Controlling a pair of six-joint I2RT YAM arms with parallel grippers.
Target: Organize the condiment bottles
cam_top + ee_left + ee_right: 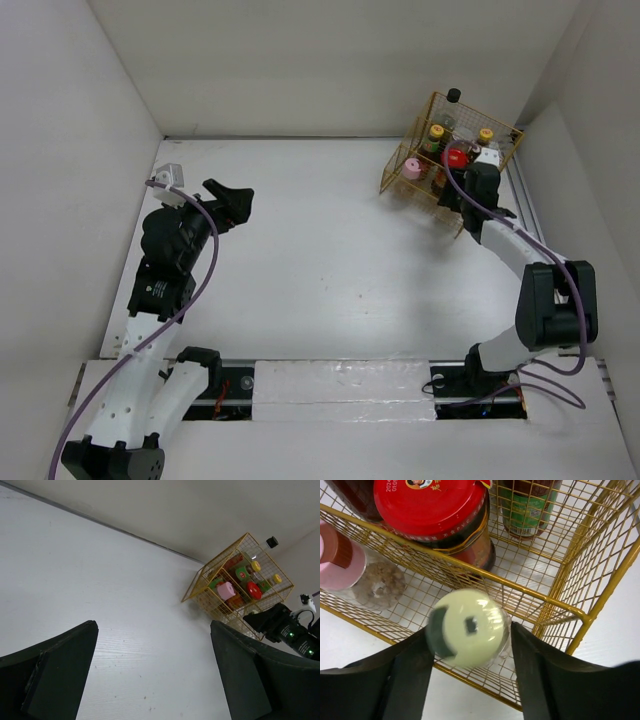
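Observation:
The yellow wire basket [480, 112] stands at the far right and holds several condiment bottles: a pink-capped one [411, 168], a red-capped jar [456, 157], two yellow-capped ones [437, 131] and a black-capped one [453, 95]. My right gripper [482, 168] is at the basket's near side. In the right wrist view a cream-capped bottle [467, 627] sits between my right gripper's [470, 635] spread fingers, above the basket's front rim [530, 592]. Only the bottle is blurred. The red-capped jar [430, 505] and pink-capped bottle [337, 555] stand beyond it. My left gripper [235, 205] is open and empty at the far left.
White walls enclose the table on the left, back and right. In the left wrist view the basket [200, 582] and the right arm [285, 630] show far off beyond my left gripper [152, 625].

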